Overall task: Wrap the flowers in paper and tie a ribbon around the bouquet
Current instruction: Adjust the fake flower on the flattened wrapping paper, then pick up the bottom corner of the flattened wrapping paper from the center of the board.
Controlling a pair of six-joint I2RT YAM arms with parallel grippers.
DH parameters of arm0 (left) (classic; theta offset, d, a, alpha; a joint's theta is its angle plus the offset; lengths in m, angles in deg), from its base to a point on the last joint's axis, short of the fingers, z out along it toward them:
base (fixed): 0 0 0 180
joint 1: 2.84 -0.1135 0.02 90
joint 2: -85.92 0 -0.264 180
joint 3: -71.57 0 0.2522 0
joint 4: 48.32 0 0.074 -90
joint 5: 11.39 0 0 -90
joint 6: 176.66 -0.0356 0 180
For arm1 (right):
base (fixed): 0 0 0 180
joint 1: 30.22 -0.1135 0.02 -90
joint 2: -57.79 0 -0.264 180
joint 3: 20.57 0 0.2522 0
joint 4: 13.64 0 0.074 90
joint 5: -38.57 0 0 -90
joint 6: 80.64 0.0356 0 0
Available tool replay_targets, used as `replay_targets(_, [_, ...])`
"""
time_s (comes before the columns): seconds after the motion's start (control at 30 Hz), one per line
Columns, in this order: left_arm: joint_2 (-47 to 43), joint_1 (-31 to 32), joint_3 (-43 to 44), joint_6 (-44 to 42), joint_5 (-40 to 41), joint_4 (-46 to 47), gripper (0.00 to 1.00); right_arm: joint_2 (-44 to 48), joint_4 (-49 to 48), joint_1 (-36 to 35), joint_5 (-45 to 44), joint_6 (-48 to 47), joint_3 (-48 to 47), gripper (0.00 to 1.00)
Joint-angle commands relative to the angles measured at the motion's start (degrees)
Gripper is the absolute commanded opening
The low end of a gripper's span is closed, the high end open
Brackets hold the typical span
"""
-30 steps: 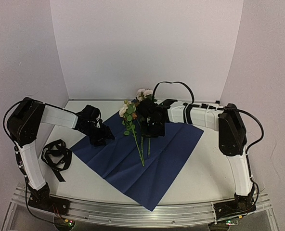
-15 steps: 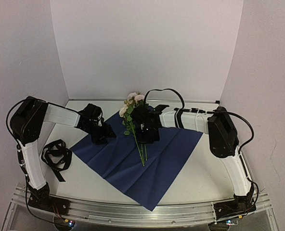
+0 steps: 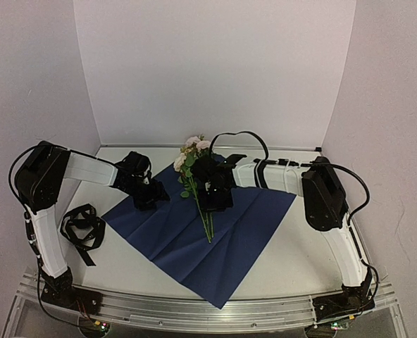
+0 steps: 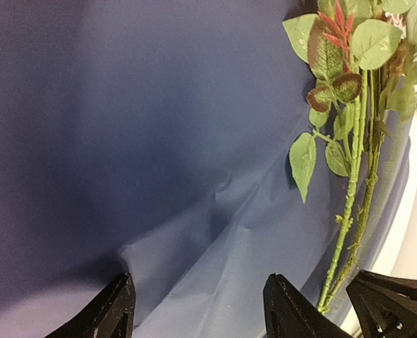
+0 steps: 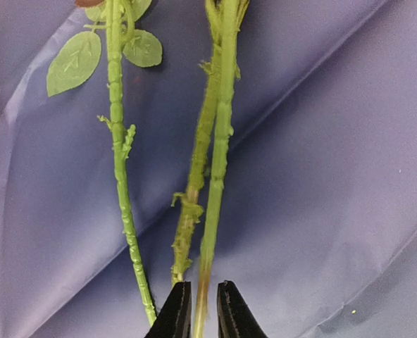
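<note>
On the navy paper [image 3: 194, 243], flowers [image 3: 206, 215] laid stems near, heads far
Stem ends lie mid-sheet, the long axis running away to rose heads at the far corner; the right gripper [image 5: 203, 306] straddles one stem, jaws nearly together, gripping or just flanking I cannot tell; the left gripper [image 3: 147, 199], spread, hangs over the paper's far-left edge, the nearer claw for that flap

place: robotics lab cell | signs: bare white walls [image 3: 215, 70] enclosing white desk [image 3: 314, 246]; left arm [image 3: 45, 239] and right arm [image 3: 346, 250] bolted to aluminium rail [image 3: 194, 310]
</note>
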Motion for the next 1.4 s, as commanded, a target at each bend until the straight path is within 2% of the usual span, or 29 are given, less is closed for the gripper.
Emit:
replay_targets(0.0, [-2.9,0.1,0.1,0.1,5.3,-1.0,0.65,0.9,-0.8,-0.2,-0.1,-0.5,-1.3,0.19])
replay_targets(0.2, [-4.5,0.2,1.4,-0.8,5.9,-3.6,0.65,2.0,-1.0,-0.2,0.2,0.8,-1.1,0.23])
replay_targets(0.43, [-8.1,2.0,0.8,1.7,7.5,-4.8,0.66,8.4,-2.4,-0.2,-0.2,1.3,5.6,0.26])
replay_targets(0.83, [-15.6,2.9,-11.4,5.6,12.6,2.0,0.67,21.9,-10.1,-0.4,-4.3,0.5,26.7,0.33])
replay_targets(0.93, [-17.5,2.8,-12.8,6.1,13.3,1.0,0.67,25.4,-11.0,-0.4,-5.8,1.3,30.5,0.34])
replay_targets(1.07, [-22.6,2.2,-16.1,9.0,19.3,-2.5,0.68,28.8,-12.4,-0.1,-7.3,2.2,35.1,0.38])
replay_targets(1.2, [-27.6,0.5,-18.9,10.0,23.2,-5.9,0.71,30.8,-14.9,-0.1,-5.6,2.0,36.9,0.41])
replay_targets(1.37, [-29.7,-1.4,-21.4,10.0,22.7,-6.8,0.73,26.4,-15.2,-0.5,-2.0,0.7,32.0,0.42])
